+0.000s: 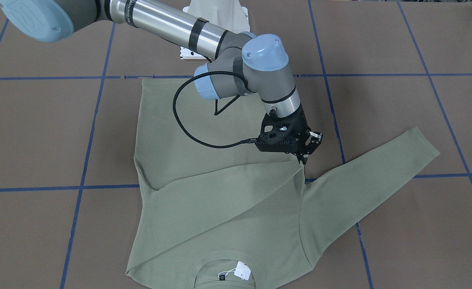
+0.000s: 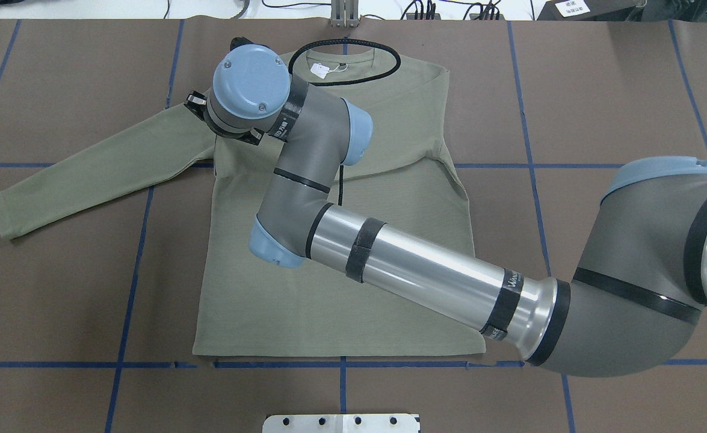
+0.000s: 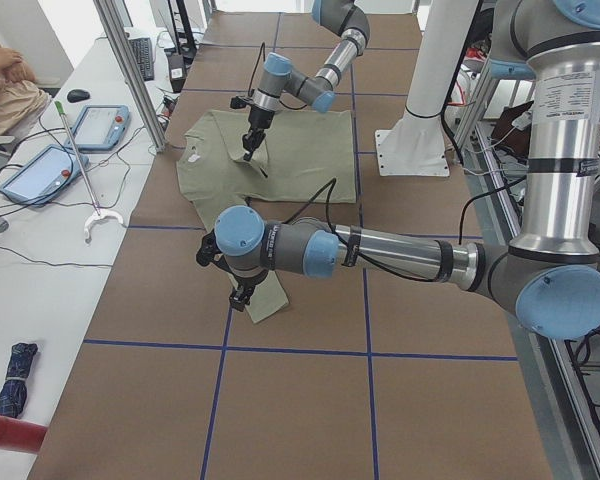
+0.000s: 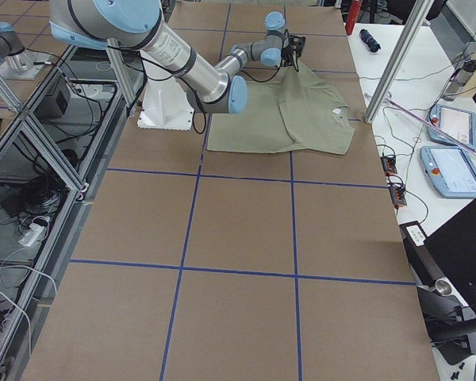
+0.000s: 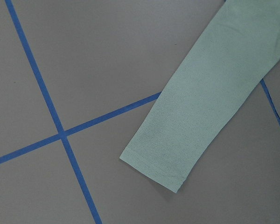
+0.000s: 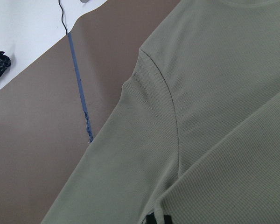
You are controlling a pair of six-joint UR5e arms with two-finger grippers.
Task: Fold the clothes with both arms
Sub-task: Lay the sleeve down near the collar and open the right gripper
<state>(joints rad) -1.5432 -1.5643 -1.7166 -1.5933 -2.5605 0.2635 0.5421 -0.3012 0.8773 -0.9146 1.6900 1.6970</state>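
Note:
The pale sage-green shirt (image 2: 269,313) lies flat on the brown table, neck with its white tag (image 1: 242,271) away from the robot. One sleeve is folded across the chest. My right gripper (image 1: 302,160) has reached across and is shut on that sleeve's end beside the far shoulder; its fingertips (image 6: 156,220) touch the cloth edge. The other sleeve (image 2: 88,162) lies stretched out sideways, its cuff (image 5: 154,163) flat on the table. My left gripper (image 3: 238,295) hovers over that cuff, and I cannot tell whether it is open or shut.
Blue tape lines (image 2: 148,240) grid the table. The white pedestal base (image 1: 215,16) stands at the robot's side of the shirt hem. Beyond the neck edge are aluminium posts (image 3: 130,70), a side table with tablets (image 3: 40,170) and a seated person (image 3: 5,90).

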